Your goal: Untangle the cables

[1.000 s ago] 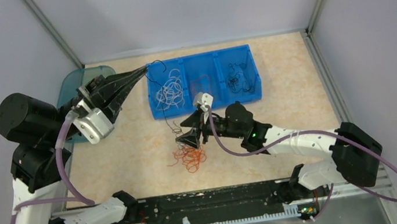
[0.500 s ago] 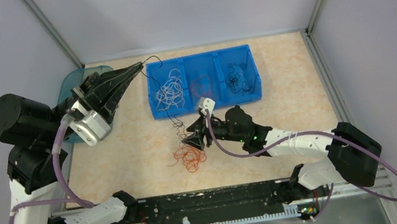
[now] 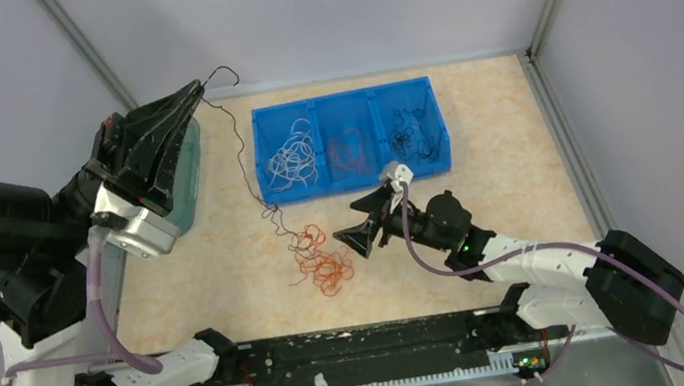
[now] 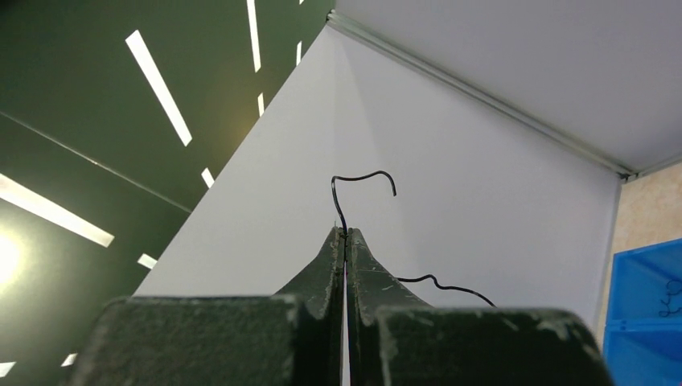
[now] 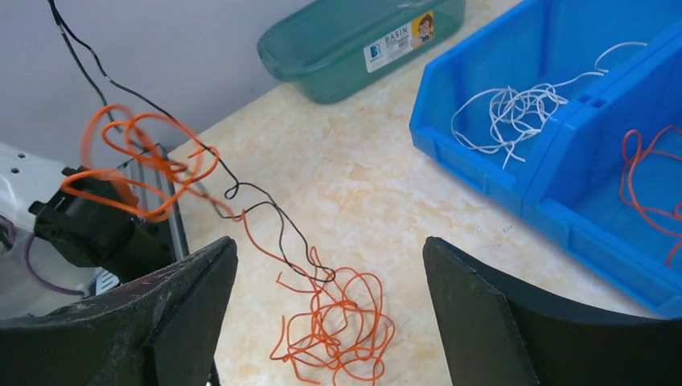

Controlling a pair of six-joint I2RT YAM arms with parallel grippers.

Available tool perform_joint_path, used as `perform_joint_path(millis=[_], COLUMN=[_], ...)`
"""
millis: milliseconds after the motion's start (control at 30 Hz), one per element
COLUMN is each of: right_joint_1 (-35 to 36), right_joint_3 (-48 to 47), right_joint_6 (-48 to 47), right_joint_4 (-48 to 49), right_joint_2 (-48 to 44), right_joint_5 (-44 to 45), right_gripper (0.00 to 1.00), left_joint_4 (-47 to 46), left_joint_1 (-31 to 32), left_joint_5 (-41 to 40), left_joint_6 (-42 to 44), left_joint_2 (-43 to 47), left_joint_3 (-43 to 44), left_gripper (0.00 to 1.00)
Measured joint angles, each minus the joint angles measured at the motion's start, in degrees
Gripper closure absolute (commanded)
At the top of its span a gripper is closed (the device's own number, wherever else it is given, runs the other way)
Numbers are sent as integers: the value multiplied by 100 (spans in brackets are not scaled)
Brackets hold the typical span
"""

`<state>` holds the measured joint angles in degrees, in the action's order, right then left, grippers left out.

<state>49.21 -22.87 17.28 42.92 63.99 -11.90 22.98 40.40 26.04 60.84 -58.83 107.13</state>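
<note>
**A:** Where is the thin black wire [image 3: 238, 157]?

**B:** One end is pinched in the left gripper [image 3: 199, 86], whose jaws are pressed flat together, and a short hooked tail pokes past the tips. From there the wire hangs in a wavy line down to the loose clump of orange-red wire [image 3: 324, 268] on the beige marbled counter [image 3: 501, 130]. It is snarled into the clump, and a few orange loops ride up along it, off the counter.

**A:** And the arms?

**B:** The left arm is raised high, its gripper pointing toward the back wall above the translucent green plastic basin [image 5: 354, 56]. A second ago its tip was at the blue bin's back-left corner, so the black strand is now drawn out much longer. The right arm reaches low across the counter. The right gripper [image 3: 356, 233] stands wide open just right of the clump, holding nothing, and has backed off from it.

**A:** The rest?

**B:** The blue plastic three-compartment bin [image 3: 339, 95] holds curly white wires [image 3: 292, 154] on the left, orange-red strands [image 3: 344, 149] in the middle and tangled black wires [image 3: 410, 133] on the right.
</note>
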Motion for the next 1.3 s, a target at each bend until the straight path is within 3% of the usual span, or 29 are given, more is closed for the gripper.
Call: perform_joint_path(millis=[200, 500, 633, 767, 900, 1233, 1300], right_joint_1=[-7, 892, 994, 992, 986, 774, 610], right_joint_3=[-7, -120, -125, -125, -109, 190, 323], right_joint_6=[50, -120, -125, -133, -120, -225, -214], right_joint_4=[48, -275, -199, -111, -28, -428, -525], right_joint_2=[258, 2162, 2544, 2566, 2483, 1040, 699], right_joint_5=[-92, 133, 210, 450, 715, 1475, 1644], right_gripper=[13, 25, 47, 69, 84, 98, 89], left_joint_4=[44, 68, 70, 68, 63, -603, -647], left_joint_1=[0, 0, 0, 0, 0, 0, 0], left_joint_5=[-144, -459, -597, -796, -1064, -2448, -2651], left_joint_6=[358, 920, 1231, 1615, 2048, 3617, 3668], left_joint_2=[44, 48, 50, 76, 122, -295, -461], left_joint_3=[-7, -136, -120, -107, -107, 293, 505], left_gripper=[100, 100, 100, 100, 100, 100, 100])
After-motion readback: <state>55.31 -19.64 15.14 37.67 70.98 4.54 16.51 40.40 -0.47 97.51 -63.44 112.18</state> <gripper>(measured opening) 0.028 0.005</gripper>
